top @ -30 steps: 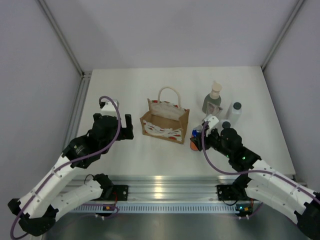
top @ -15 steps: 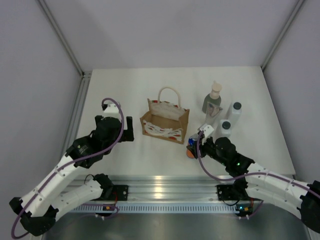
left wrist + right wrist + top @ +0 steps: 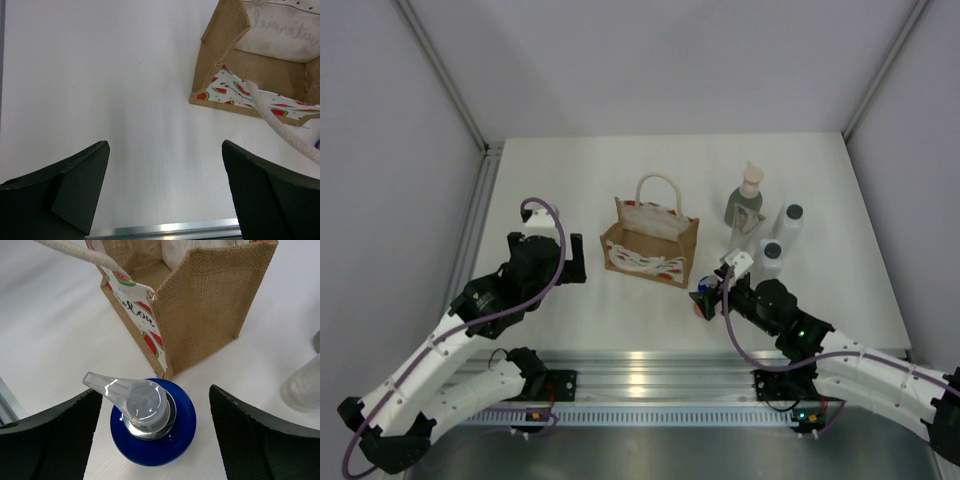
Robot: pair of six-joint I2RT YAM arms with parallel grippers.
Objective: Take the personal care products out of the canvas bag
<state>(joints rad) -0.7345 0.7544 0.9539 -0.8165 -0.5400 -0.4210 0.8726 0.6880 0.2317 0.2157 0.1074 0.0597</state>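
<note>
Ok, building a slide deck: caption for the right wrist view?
Open right tool straddles the blue-topped pump bottle beside a corner of the canvas bag.

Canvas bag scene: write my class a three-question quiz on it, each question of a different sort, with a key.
1. How many bottles stand outside the bag?
2. True or false: the left fingers grip the bag.
3. The blue top is: A) inside the bag; B) between the open right fingers; C) lying on its side.
Key: 1 five; 2 false; 3 B.
</note>
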